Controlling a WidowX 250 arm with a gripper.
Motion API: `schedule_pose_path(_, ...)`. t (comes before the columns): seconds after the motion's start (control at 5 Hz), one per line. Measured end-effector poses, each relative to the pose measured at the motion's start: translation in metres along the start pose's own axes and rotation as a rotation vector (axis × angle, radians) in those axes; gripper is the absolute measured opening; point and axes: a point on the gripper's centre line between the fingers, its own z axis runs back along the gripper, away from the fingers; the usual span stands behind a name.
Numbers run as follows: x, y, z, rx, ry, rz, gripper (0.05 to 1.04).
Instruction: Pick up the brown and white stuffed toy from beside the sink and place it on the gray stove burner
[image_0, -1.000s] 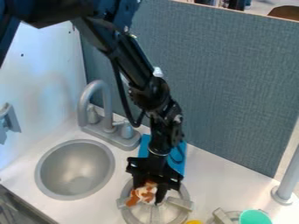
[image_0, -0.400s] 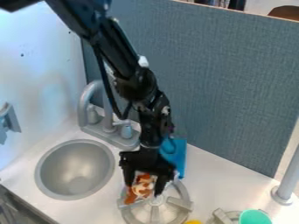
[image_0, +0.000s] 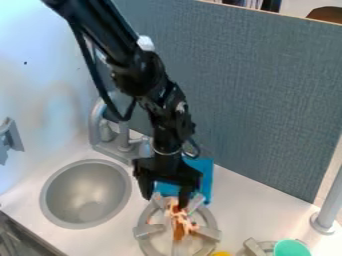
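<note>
Gripper is suspended over the countertop with its fingers pointed downward and spread apart; nothing is clenched between them. A brown-and-white soft object is laid across the burner grate, directly below one fingertip, while the other fingertip is set well to the side. The object is apparently supported by the grate's raised prongs rather than by the gripper. The spread of the fingers is judged to give clearance around the object, and the downward wrist angle to allow access from above.

The sink is recessed near the left edge of the countertop, and the faucet is mounted behind it, toward the far left corner, presumably so that its spout is directed over the basin. A blue item is placed near the far edge, beside the divider panel. Toward the near edge, a green cup is located beside a second grate.

Parts of the faucet, the blue item and the panel are hidden by the arm. The object's outline is hard to make out against the grate, and contact with the nearer fingertip cannot be confirmed. The second grate and the cup are cut off at the lower border, and only a sliver of a yellow item is shown there
</note>
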Motion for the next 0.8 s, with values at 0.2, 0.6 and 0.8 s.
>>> schedule_pose_path(0.2, -0.010, 0.000, 0.022, -0.014, -0.023, -0.035, 1.001)
schedule_pose_path(0.6, -0.042, -0.044, 0.033, -0.042, -0.016, -0.213, 1.001)
schedule_pose_path(0.8, -0.056, -0.060, 0.036, -0.050, 0.012, -0.307, 1.001)
